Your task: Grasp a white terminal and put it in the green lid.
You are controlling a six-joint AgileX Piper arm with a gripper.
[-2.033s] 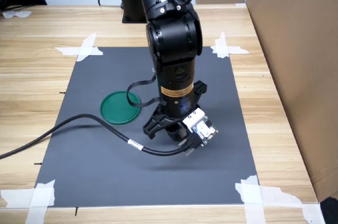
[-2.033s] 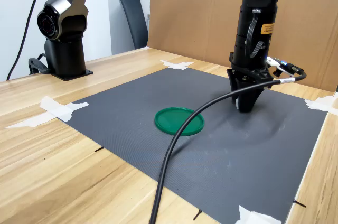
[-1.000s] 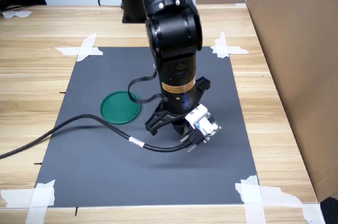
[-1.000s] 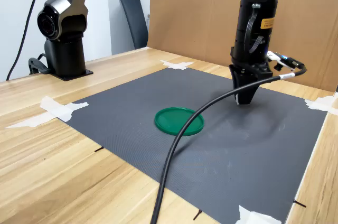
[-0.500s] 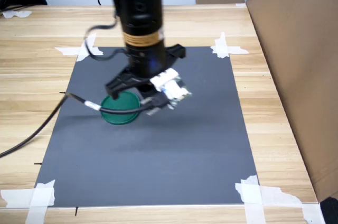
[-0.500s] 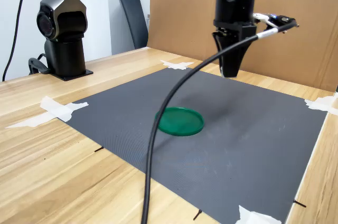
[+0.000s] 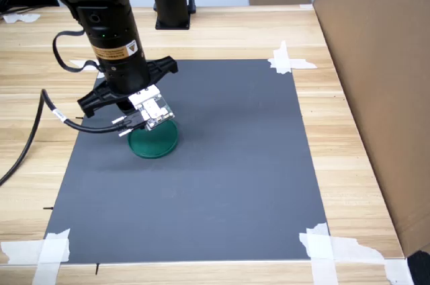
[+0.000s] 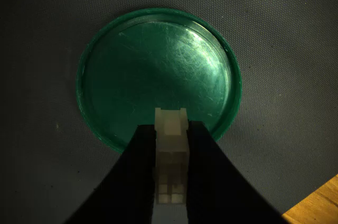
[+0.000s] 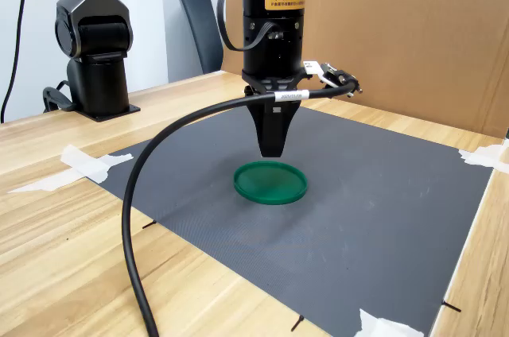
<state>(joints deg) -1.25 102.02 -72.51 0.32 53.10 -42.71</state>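
We hold the white terminal [image 8: 170,163] clamped in our gripper [image 8: 170,182] above the green lid [image 8: 158,73], so only lowering and releasing remain

the arm has swung from the first exterior view's right side of the mat across to the green lid [image 9: 270,183] — its gripper [image 9: 272,151] now hangs above it, the white terminal [image 8: 171,156] pinched between the fingers [image 8: 138,176].
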